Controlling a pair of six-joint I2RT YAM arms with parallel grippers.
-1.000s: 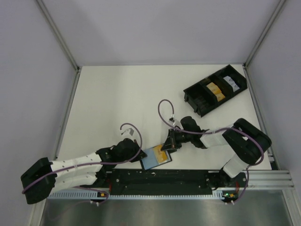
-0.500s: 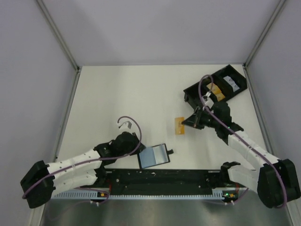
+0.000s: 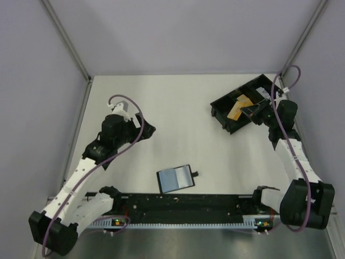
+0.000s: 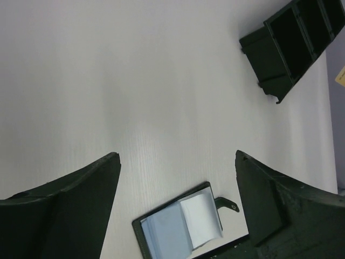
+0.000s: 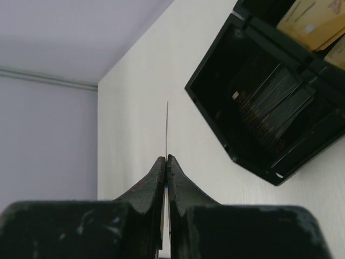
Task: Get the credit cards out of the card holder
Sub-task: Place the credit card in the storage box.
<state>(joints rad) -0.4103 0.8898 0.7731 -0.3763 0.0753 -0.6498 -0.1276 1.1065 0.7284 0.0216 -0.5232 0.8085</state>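
Note:
The card holder [image 3: 175,179] lies open on the table near the front edge, its blue-grey inside facing up and a small black tab on its right edge. It also shows in the left wrist view, card holder [image 4: 180,227], below and between the spread fingers. My left gripper [image 3: 146,129] [image 4: 177,156] hangs open and empty, well back and left of the holder. My right gripper [image 3: 248,110] [image 5: 166,158] is shut on an orange credit card [image 3: 235,111], seen edge-on as a thin card [image 5: 167,127], held over the left end of the black tray [image 3: 220,106].
The long black compartmented tray [image 5: 215,121] sits at the back right, with more yellow cards [image 5: 315,19] and dark cards in its compartments. It shows as a tray [image 4: 269,59] in the left wrist view. Metal frame posts and grey walls border the table.
My left gripper opened, let go of the card holder and rose toward the back left. My right arm carried the orange card from the holder to above the tray.

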